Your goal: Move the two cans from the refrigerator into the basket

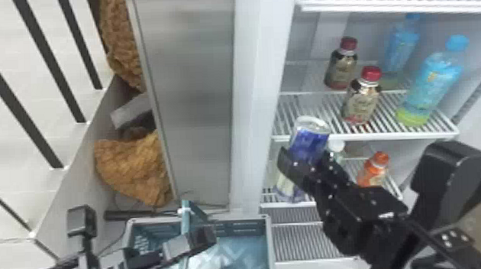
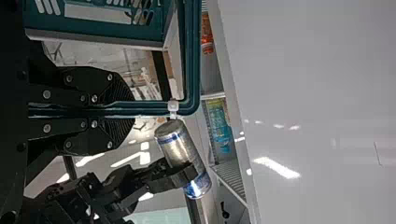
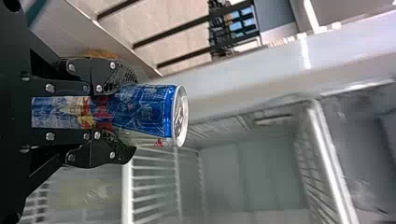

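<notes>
In the head view, my right gripper (image 1: 304, 166) is shut around a blue and silver can (image 1: 310, 139), held top up and tilted at the refrigerator's opening. The right wrist view has the can (image 3: 144, 109) clamped between the fingers of my right gripper (image 3: 112, 112). Lower left, my left gripper (image 1: 195, 239) is at the teal handle (image 1: 185, 222) of the basket (image 1: 270, 242). Seen from the left wrist, my left gripper (image 2: 119, 110) is shut on that handle (image 2: 154, 108), with the can (image 2: 180, 144) farther off. I cannot pick out a second can.
Red-capped bottles (image 1: 360, 97) and blue bottles (image 1: 431, 83) stand on the middle refrigerator shelf (image 1: 320, 135). An orange bottle (image 1: 374, 169) is lower down. The refrigerator's pale side edge (image 1: 256, 105) rises between the can and a grey panel (image 1: 196, 99) on the left.
</notes>
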`<state>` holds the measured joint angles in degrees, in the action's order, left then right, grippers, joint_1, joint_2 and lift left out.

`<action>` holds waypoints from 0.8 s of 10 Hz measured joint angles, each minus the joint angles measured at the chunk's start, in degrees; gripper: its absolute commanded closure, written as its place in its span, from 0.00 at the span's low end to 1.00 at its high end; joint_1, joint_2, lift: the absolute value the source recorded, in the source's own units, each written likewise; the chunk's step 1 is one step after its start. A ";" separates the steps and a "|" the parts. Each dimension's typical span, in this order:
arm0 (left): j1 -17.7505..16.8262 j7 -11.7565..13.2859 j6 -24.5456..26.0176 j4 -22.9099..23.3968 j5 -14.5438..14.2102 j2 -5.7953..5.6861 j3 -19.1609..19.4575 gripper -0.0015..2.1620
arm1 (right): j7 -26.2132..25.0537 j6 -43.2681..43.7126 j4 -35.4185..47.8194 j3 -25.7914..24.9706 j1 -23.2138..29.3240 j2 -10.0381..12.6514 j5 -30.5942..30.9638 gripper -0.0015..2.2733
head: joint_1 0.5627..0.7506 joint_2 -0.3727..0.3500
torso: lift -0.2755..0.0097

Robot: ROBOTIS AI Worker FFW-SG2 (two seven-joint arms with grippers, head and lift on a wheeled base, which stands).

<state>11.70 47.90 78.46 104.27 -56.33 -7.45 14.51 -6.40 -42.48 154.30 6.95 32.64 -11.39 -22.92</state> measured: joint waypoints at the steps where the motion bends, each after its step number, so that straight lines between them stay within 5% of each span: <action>1: -0.02 0.00 0.00 0.00 0.00 0.05 0.00 0.55 | 1.23 -1.95 -0.06 0.49 0.34 -0.09 -1.07 0.57 | 0.70 0.46 | 0.86; 7: 0.11 0.03 -0.14 0.00 -0.23 0.34 0.45 0.55 | 6.38 -11.95 -4.25 1.61 1.18 -0.39 -2.72 0.56 | 0.70 0.55 | 0.86; 8: 0.11 0.03 -0.14 0.00 -0.24 0.38 0.45 0.55 | 6.94 -13.02 -5.42 2.06 0.69 -0.39 -3.15 0.50 | 0.70 0.56 | 0.86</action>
<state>11.81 47.93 78.32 104.27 -56.56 -7.07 14.97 0.55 -55.50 148.88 9.01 33.33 -11.78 -26.07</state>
